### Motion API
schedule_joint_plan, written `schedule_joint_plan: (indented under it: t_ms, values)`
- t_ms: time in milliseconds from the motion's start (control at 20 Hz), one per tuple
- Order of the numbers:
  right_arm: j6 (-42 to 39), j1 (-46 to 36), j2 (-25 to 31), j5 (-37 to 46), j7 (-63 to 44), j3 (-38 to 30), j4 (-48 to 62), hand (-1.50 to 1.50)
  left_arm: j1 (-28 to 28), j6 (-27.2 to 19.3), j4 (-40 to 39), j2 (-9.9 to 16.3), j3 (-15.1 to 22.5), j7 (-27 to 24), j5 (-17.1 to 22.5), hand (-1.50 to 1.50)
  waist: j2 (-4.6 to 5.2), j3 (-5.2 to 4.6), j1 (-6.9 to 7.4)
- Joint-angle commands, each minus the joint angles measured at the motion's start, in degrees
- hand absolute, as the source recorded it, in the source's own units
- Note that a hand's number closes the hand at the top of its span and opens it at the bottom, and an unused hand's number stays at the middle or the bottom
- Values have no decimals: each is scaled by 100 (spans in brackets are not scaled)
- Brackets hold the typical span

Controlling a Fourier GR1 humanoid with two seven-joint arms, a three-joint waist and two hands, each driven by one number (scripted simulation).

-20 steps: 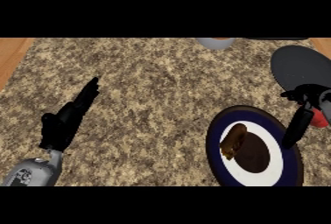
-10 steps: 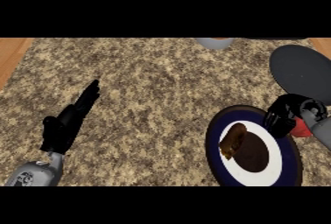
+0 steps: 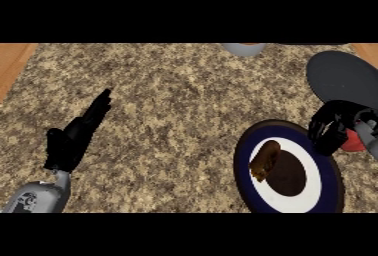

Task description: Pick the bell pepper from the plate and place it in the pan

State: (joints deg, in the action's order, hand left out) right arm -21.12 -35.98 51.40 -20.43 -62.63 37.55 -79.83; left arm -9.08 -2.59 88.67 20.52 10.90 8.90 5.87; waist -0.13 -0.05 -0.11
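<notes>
Counter [image 3: 170, 100] of speckled brown-and-tan stone fills most of the view, with a strip of wood at the far left edge. Right hand [image 3: 334, 126] sits at the right side, just off the upper right rim of the plate [image 3: 244, 165], its black fingers curled around a red object, the bell pepper [image 3: 353, 144], of which only a small red patch shows beside and below the fingers. Plate has a dark blue rim and a white centre; a brown oblong food item [image 3: 264, 160] lies on its left half beside a dark round patch. Pan [image 3: 343, 77], dark grey and round, lies beyond the right hand at the upper right, partly cut by the frame. Pepper is between plate and pan, not in either. Left hand [image 3: 74, 137] rests at the lower left, fingers straight and together, pointing up and away, holding nothing. Grey rounded object [image 3: 244, 48] peeks in at the top edge. No brands, labels or writing can be read anywhere.
</notes>
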Motion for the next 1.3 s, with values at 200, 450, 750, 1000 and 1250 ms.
schedule_joint_plan:
  t_ms: [200, 450, 750, 1000, 1250]
  values:
    - [757, 247, 301, 1736, 2236, -1, -1979, 150, 314, -21, -23, 76, -245, -97, 70, 0, -142, 31, -328]
    - [1915, 570, 762, 2772, 3341, -479, -2973, 150, 511, -58, 59, 76, -306, -76, 110, 0, -155, 40, -473]
    - [3653, 2050, 1037, 3604, 4008, -1005, -3880, 150, 423, -51, 257, 189, -372, 78, 57, 0, -98, 37, -495]
    - [4589, 3631, 1150, 3434, 4757, -1850, -3657, 150, 680, -2, 475, 74, -228, -78, -34, 0, -54, 24, -322]
    - [4657, 3770, 358, 2661, 5815, -2412, -2568, 150, 132, 50, 288, -158, -126, 134, -88, 0, 19, 16, -92]
